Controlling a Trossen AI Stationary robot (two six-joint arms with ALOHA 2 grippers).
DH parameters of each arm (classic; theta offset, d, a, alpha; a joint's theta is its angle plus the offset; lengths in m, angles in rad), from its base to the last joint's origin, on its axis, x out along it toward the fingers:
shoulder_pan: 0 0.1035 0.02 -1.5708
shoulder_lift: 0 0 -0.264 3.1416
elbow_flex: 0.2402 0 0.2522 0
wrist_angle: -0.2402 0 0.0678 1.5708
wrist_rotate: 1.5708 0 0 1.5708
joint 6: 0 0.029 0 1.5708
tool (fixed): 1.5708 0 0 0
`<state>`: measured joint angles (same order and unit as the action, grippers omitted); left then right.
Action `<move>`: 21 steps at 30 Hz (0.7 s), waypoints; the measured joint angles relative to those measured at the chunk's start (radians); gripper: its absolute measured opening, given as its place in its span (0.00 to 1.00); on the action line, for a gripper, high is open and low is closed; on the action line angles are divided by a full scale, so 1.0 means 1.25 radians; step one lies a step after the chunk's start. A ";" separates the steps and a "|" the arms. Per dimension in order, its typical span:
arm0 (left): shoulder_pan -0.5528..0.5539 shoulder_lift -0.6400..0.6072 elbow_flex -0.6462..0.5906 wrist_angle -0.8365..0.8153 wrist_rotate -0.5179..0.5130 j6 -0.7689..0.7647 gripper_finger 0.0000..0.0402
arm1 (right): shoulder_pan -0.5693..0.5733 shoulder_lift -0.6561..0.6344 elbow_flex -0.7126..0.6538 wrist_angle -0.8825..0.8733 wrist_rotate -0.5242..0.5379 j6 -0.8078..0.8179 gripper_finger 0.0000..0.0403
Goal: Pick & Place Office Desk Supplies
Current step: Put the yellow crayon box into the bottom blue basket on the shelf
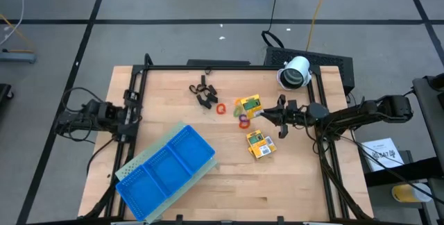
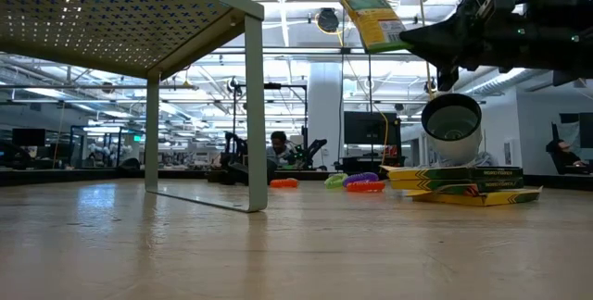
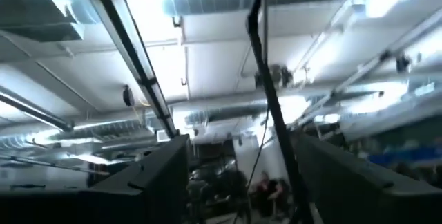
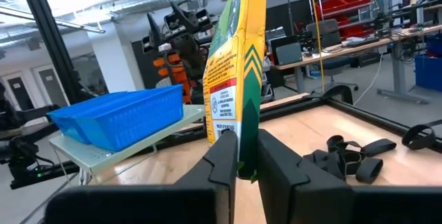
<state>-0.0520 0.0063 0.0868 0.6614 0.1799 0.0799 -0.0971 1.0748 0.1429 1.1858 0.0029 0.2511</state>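
Right gripper: fingers pinched on the lower edge of one yellow pack, held upright and clear of the table; in the high view this pack sits at the fingertips near the table's middle, and in the low view it hangs in the air. Second yellow pack: flat on the table, just in front of the right gripper. Black clips: loose cluster toward the far middle of the table. Coloured rings: scattered beside the held pack. Blue tray: three compartments, near left corner. White cylinder: far right corner. Left arm: parked at the left edge, fingers spread wide, pointed up at the ceiling.
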 joint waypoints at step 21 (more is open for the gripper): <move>0.000 0.542 0.180 -0.051 -0.335 -0.326 0.67 | 0.005 0.080 0.085 0.004 -0.059 -0.004 0.06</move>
<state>-0.0517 0.6838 0.3114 0.5979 -0.2388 -0.3279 -0.0905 1.1747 0.2497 1.1910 -0.0713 0.2459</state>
